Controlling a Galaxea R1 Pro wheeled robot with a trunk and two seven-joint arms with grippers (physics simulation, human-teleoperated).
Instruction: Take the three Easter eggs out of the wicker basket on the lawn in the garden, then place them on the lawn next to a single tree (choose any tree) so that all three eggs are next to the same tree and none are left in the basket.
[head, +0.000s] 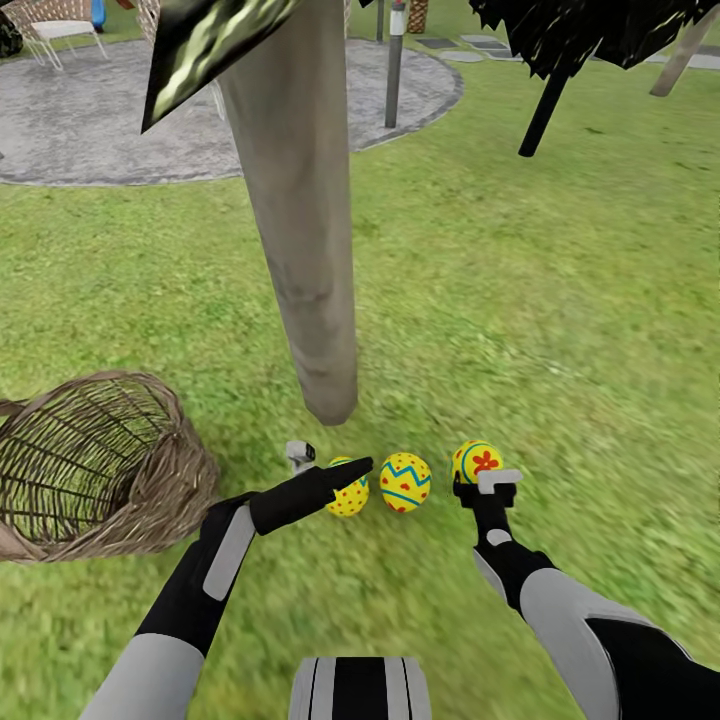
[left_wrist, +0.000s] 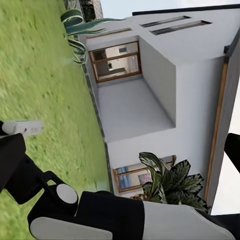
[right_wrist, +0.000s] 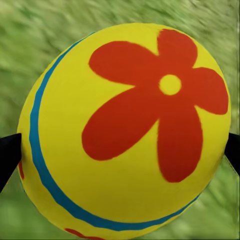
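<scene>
Right tool (head: 478, 478) grips flowered egg (right_wrist: 125, 130).

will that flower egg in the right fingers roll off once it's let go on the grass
Probably a little: the yellow egg with the red flower is smooth and rounded, so it rolls easily. The green grass lawn looks flat, which should stop it soon. Its glossy curve may also slip between the right gripper fingers.

open lawn (head: 560, 330) right of tree trunk (head: 300, 230)
</scene>
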